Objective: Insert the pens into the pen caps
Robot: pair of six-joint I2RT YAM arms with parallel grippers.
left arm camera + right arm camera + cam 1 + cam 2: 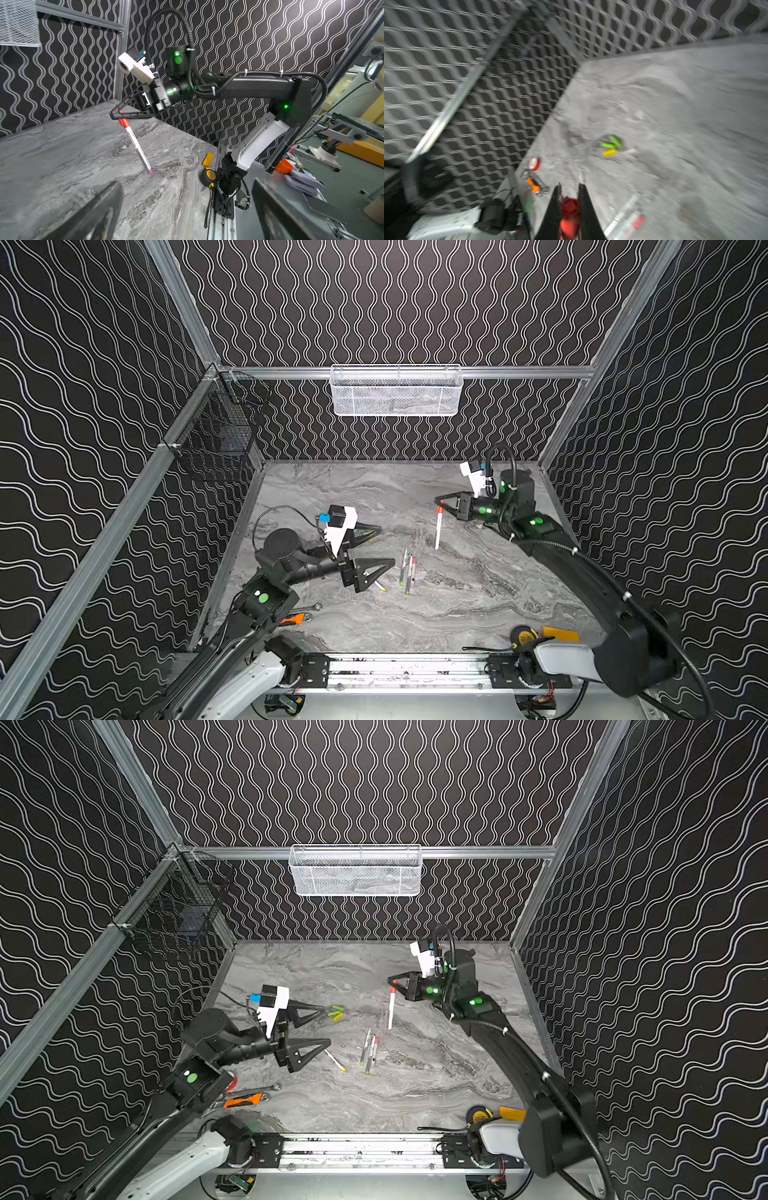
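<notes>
A pen (138, 148) with a red cap (123, 122) on its upper end hangs tilted near the middle of the table (457, 614), its pink lower end in the air above the marble surface. The right gripper (441, 502) is closed tight on the red cap, which sits between its two fingers in the blurred right wrist view. Nearer the front in both top views, three more pens (370, 1052) lie side by side in a close bundle. A fourth pen (335, 1060), with a yellow tip, lies just beside the lower finger of the left gripper (329, 1024). That gripper is spread wide and has hold of nothing. Two green caps (336, 1009) and a yellow cap (337, 1017) lie together on the table at the tip of its upper finger. By the left arm's base lie a wrench (257, 1089) and an orange-handled tool (243, 1101). A tape measure (524, 637) sits near the right arm's base.
</notes>
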